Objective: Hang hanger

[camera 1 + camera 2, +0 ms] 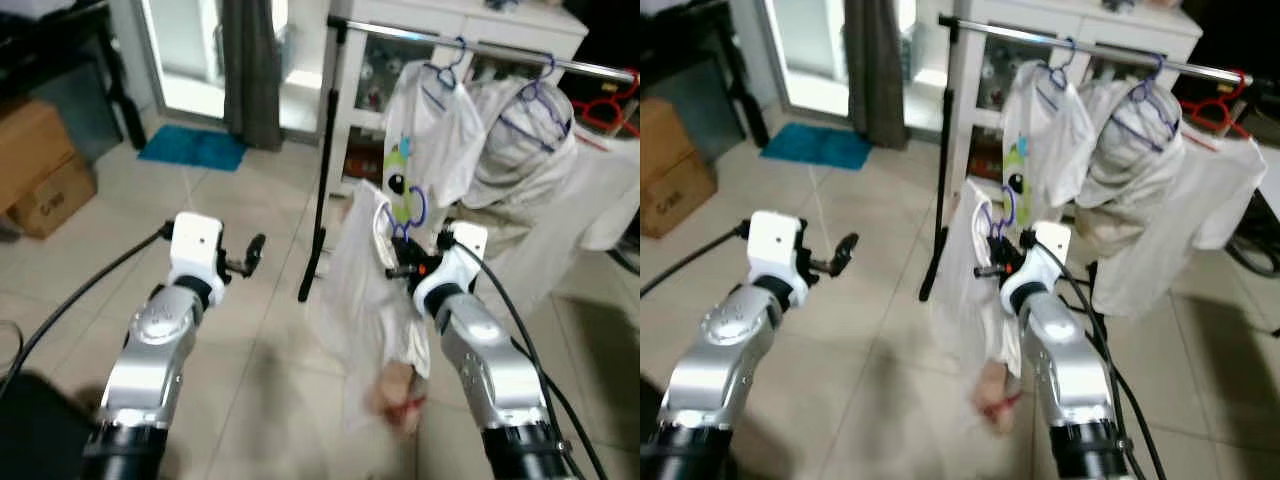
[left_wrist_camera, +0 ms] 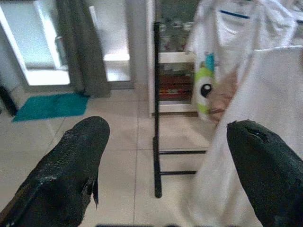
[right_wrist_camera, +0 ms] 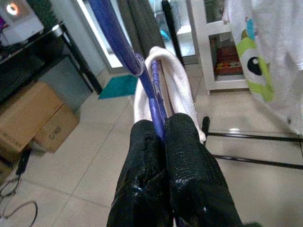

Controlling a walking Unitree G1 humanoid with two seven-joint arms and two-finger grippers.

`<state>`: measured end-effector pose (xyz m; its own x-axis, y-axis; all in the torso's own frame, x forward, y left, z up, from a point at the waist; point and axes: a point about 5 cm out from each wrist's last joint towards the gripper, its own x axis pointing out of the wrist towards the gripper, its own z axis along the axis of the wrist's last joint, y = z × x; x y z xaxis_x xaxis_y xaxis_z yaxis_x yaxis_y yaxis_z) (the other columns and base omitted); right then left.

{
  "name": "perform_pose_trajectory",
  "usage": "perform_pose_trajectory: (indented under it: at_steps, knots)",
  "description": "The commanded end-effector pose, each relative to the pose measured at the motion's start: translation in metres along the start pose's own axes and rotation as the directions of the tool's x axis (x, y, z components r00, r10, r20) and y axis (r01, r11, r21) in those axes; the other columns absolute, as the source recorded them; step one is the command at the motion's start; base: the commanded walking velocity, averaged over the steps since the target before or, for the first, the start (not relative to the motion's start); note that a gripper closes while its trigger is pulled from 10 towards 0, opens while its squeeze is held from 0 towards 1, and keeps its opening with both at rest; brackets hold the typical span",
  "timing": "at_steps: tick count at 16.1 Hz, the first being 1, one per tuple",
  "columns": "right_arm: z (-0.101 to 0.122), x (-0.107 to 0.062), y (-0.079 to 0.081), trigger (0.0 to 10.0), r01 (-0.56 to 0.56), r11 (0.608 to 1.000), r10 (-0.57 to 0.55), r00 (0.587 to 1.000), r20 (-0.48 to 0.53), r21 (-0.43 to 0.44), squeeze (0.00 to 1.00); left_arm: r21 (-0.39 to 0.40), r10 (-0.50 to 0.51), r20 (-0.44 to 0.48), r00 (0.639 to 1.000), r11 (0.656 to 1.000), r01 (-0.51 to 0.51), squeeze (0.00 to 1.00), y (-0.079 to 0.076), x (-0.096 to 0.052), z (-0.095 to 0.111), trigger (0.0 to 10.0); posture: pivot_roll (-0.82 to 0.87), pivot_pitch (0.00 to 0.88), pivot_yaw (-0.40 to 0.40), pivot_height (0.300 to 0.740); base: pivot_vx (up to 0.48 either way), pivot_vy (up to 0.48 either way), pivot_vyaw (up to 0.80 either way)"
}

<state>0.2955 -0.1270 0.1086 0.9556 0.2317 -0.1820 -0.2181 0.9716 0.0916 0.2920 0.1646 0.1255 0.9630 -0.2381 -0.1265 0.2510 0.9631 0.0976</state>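
Right gripper [image 3: 163, 137] clamped on the purple hanger [image 3: 120, 45], white shirt [image 1: 365, 290] draped from it, held in front of the robot, below and short of the rail [image 1: 500, 50]; carry step, hook not yet on; next likely lift and reach to bare rail left of the hung shirts [image 1: 480, 130]; left gripper [image 2: 165, 156] jaws apart, empty, arm forward.

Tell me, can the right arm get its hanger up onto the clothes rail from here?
Probably yes. The right gripper holds the purple hanger below the rail, and a bare stretch of rail left of the hung shirts looks free.
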Motion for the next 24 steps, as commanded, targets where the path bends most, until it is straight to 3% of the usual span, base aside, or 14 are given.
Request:
perform_pose_trajectory:
  at_steps: [1, 4, 7, 12, 14, 24]
  knots:
    - [0.007, -0.002, -0.012, 10.0, 0.042, 0.999, -0.042, 0.999, 0.031, -0.004, 0.00, 0.000, -0.043, 0.003, 0.999, 0.999, 0.043, 0.00, -0.010, 0.001, 0.002, 10.0, -0.05, 0.000, -0.052, 0.740, 0.401, 0.000, 0.00]
    - [0.003, -0.004, -0.016, 10.0, 0.056, 0.998, -0.056, 0.998, 0.015, 0.008, 0.00, 0.000, -0.020, 0.007, 1.000, 1.000, 0.020, 0.00, -0.006, 0.005, 0.003, 10.0, -0.05, 0.000, -0.057, 0.740, 0.401, 0.000, 0.00]
    - [0.007, -0.003, -0.015, 10.0, 0.045, 0.999, -0.045, 0.999, 0.027, 0.011, 0.00, 0.016, -0.064, -0.002, 0.998, 0.998, 0.064, 0.00, -0.013, 0.004, 0.002, 10.0, -0.05, 0.000, -0.051, 0.740, 0.396, 0.000, 0.00]
    - [0.003, -0.003, -0.013, 10.0, 0.039, 0.999, -0.039, 0.999, 0.013, 0.001, 0.00, 0.003, -0.031, 0.001, 1.000, 1.000, 0.031, 0.00, -0.007, 0.005, 0.002, 10.0, -0.05, 0.000, -0.058, 0.740, 0.397, 0.000, 0.00]
    - [0.006, -0.004, -0.017, 10.0, 0.053, 0.999, -0.053, 0.998, 0.023, -0.001, 0.00, 0.008, -0.072, -0.002, 0.997, 0.997, 0.072, 0.00, -0.015, 0.003, 0.001, 10.0, -0.05, 0.000, -0.058, 0.740, 0.398, 0.000, 0.00]
    - [0.007, -0.006, -0.031, 10.0, 0.094, 0.995, -0.094, 0.995, 0.023, -0.017, 0.00, 0.014, -0.086, 0.001, 0.996, 0.996, 0.086, 0.00, -0.018, 0.006, 0.001, 10.0, -0.06, 0.000, -0.064, 0.740, 0.396, 0.000, 0.00]
